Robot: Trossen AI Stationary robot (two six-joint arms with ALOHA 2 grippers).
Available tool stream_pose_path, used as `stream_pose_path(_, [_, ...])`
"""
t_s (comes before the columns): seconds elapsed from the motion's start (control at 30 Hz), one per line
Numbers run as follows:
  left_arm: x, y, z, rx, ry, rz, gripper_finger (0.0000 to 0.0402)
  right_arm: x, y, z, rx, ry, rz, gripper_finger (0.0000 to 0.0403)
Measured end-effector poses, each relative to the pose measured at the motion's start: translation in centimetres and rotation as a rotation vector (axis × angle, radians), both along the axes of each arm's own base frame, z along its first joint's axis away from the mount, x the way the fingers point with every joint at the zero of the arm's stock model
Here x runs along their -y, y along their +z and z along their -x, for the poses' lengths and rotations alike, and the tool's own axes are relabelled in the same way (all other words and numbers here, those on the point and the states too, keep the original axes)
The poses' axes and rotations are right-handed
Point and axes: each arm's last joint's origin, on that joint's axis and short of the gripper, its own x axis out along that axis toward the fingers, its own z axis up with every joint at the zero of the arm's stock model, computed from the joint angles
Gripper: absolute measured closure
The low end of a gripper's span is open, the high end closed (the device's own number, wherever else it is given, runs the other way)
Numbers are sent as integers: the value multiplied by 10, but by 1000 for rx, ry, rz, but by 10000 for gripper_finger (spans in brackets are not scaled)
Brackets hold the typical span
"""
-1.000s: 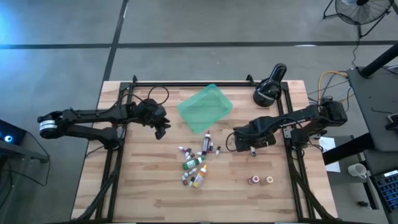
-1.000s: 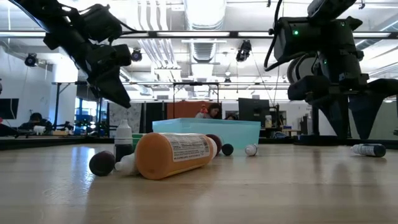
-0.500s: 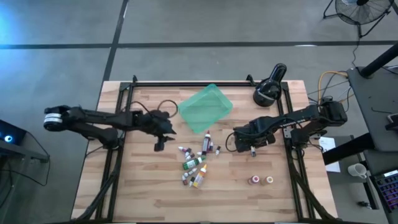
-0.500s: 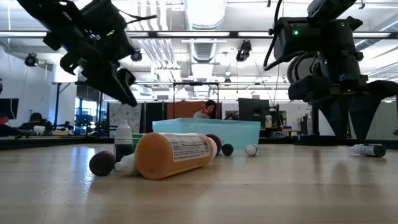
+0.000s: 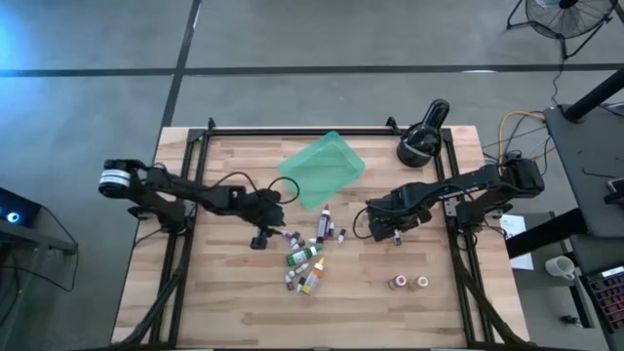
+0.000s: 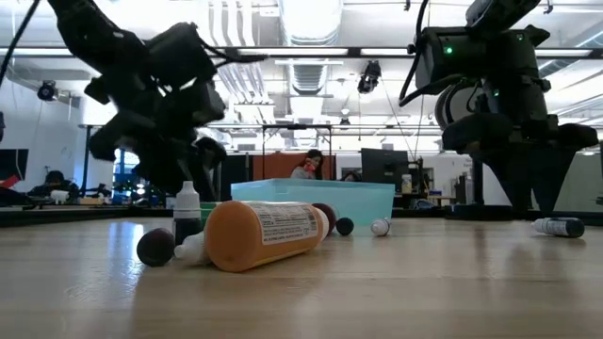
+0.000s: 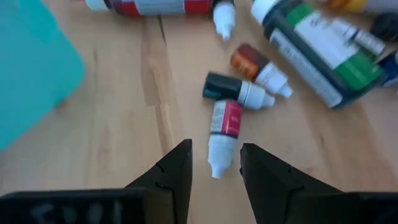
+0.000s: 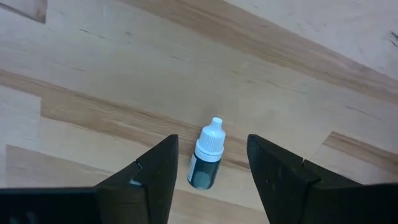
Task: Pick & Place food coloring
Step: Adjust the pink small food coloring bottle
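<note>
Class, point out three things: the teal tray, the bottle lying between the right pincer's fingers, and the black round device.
teal tray (image 5: 322, 168), high view, bare floor.
bottle (image 8: 206, 160), right wrist view, its shoulder.
black round device (image 5: 419, 143), high view, round head.

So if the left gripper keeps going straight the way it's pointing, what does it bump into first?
Probably the small pink-labelled bottle lying on the table: it sits right in line between the open left gripper fingers, white cap towards them. The dark teal bottle lies just beyond it.

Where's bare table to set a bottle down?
Free: the near-left boards in front of the left gripper, and the stretch between the bottle cluster and the two lone bottles. Crowded: around the cluster below the teal tray, and under the right gripper.
</note>
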Motion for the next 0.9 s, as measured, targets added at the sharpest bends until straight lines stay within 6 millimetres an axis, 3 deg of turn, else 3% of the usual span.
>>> stream_pose_path(0.63, [0,-18,-11,-48,1,2,295,0,-1,1,-6,4,0,220])
stream_pose_path(0.9, [0,-16,-11,-46,10,6,365,0,-1,1,-7,4,0,222])
